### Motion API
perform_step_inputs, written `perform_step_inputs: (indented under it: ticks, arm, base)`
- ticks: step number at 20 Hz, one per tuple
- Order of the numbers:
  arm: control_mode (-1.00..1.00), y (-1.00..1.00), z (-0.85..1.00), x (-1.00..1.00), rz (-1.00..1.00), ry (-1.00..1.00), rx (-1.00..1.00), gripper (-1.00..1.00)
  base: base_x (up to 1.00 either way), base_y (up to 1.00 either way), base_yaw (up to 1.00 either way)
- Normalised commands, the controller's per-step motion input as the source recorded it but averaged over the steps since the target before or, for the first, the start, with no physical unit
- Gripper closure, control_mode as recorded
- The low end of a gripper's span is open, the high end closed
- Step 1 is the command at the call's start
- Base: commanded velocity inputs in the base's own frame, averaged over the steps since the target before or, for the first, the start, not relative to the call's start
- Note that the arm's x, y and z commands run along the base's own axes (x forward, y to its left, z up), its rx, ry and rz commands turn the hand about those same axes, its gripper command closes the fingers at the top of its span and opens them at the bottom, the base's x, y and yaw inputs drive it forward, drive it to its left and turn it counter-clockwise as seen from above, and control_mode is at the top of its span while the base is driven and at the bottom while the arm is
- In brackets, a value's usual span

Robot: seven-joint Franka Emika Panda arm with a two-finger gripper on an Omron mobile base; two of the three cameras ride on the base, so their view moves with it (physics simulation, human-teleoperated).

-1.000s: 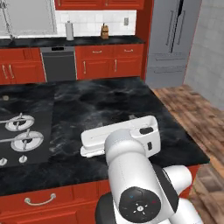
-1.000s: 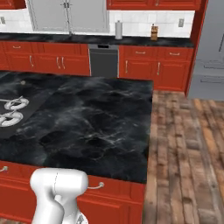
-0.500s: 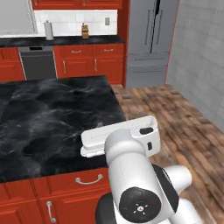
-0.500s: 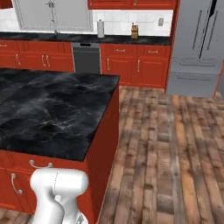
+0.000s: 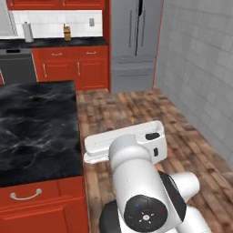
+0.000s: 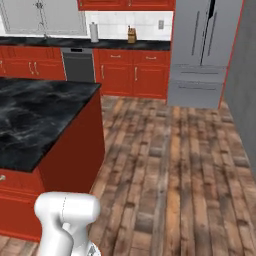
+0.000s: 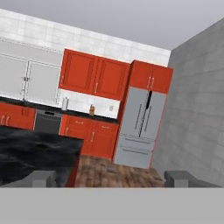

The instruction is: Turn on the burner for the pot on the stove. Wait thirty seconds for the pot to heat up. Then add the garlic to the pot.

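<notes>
Base has driven right, stove gone from sight; gripper (image 7: 109, 179) wide open, empty, facing fridge (image 7: 141, 129).

Legible text: none. No lettering, brand, number or sign can be read on the counter (image 5: 36, 123), the refrigerator (image 6: 205, 50) or the red cabinets (image 7: 94, 76).

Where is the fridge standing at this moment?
The fridge stands at the far wall, on the right in the right base view, directly beside the red cabinets and next to the grey tiled side wall.
</notes>
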Motion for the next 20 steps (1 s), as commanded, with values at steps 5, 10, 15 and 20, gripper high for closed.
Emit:
perform_step_inputs:
  ticks: [5,10,15,20]
  arm:
    - [1.00,0.00,0.00,0.00,0.00,0.00,0.00,-1.00]
    - [1.00,0.00,0.00,0.00,0.00,0.00,0.00,-1.00]
    - [1.00,0.00,0.00,0.00,0.00,0.00,0.00,-1.00]
    - [1.00,0.00,0.00,0.00,0.00,0.00,0.00,-1.00]
  base:
    - [0.20,-1.00,-0.02]
    - [0.95,-0.86,0.00]
    - [1.00,-0.35,0.00]
    - [1.00,-0.16,0.00]
